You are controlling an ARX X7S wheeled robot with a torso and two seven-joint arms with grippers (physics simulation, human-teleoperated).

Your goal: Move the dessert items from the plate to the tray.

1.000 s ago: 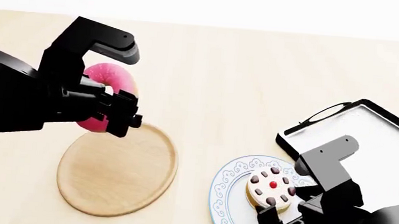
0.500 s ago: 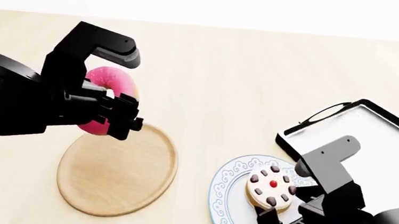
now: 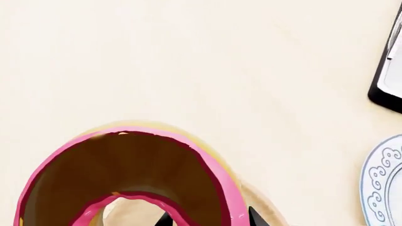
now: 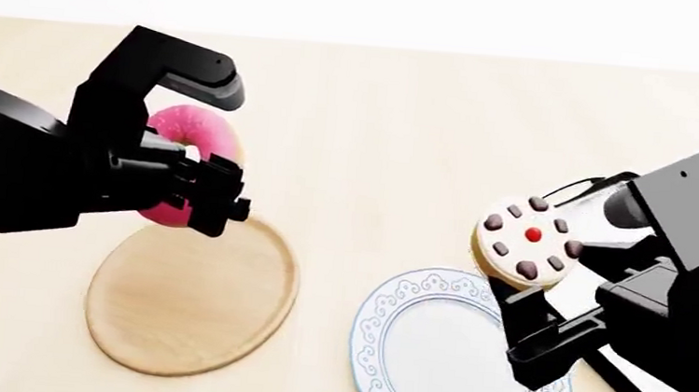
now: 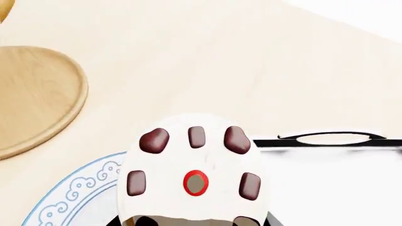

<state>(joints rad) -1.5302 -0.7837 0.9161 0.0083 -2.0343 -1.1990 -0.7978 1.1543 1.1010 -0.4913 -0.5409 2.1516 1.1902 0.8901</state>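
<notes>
Pale wood table (image 4: 406, 126) carries a black-rimmed tray (image 4: 581, 191) at far right, a round wooden plate (image 4: 192, 296) at left and a blue-patterned white plate (image 4: 456, 350) between. Left pincer (image 4: 206, 194) is clamped on the pink donut (image 4: 192, 137), raised above the wooden plate. Right pincer (image 4: 540, 319) is clamped on the small iced cake (image 4: 527, 243), raised beside the tray.

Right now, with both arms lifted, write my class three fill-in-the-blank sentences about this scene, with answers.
1. The left end effector holds the ring donut with ____ icing.
2. The right end effector holds the small round iced cake, which has a ____ centre.
3. The white plate with the blue scroll rim lies between the round wooden plate and the black-rimmed ____.

Answers: pink; red; tray
</notes>
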